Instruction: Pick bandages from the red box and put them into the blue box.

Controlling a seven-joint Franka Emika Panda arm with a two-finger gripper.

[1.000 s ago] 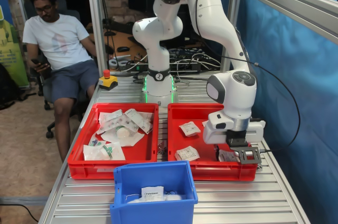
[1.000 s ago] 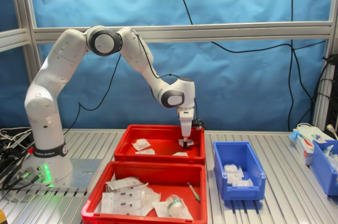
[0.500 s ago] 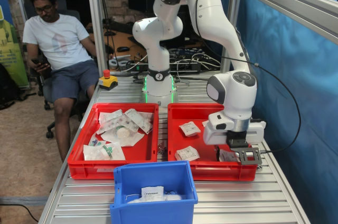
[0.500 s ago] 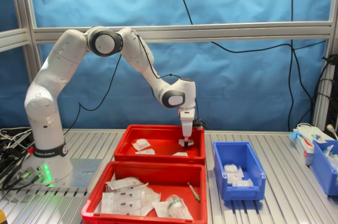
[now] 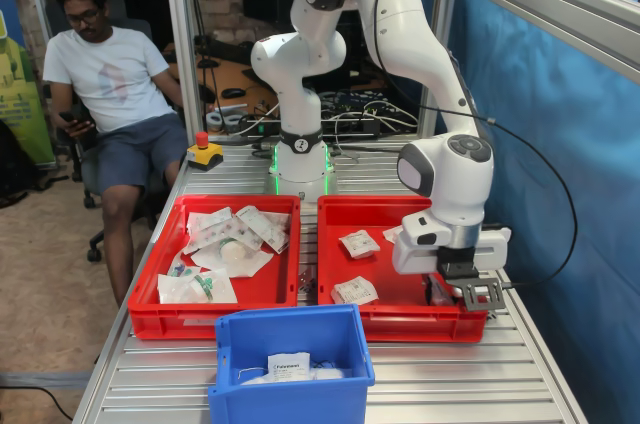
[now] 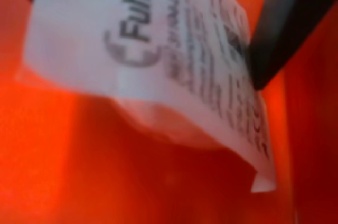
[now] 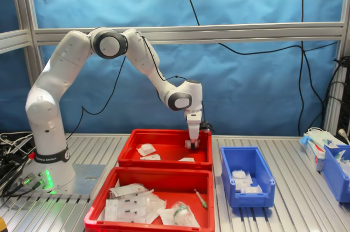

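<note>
The red box (image 5: 420,324) is the right-hand tray in the first exterior view and the far tray (image 7: 129,150) in the second exterior view. Small white bandage packets (image 5: 357,242) (image 7: 146,149) lie in it. My gripper (image 5: 441,294) (image 7: 191,145) hangs low over the corner of the tray nearest the blue curtain. It is closing on a bandage (image 6: 158,60), which fills the wrist view beside a dark finger (image 6: 285,28), its free corner over the red floor. The blue box (image 5: 290,399) (image 7: 249,199) stands beside the trays and holds white packets.
A second red tray (image 5: 200,319) (image 7: 98,210) holds many larger pouches. A man (image 5: 110,84) sits beyond the table's far left corner in the first exterior view, near a red stop button (image 5: 203,152). Another blue bin (image 7: 336,172) stands at the second exterior view's right. Frame posts surround the table.
My gripper has shifted a little toward the curtain side, closing on the bandage. Nothing else has moved.
</note>
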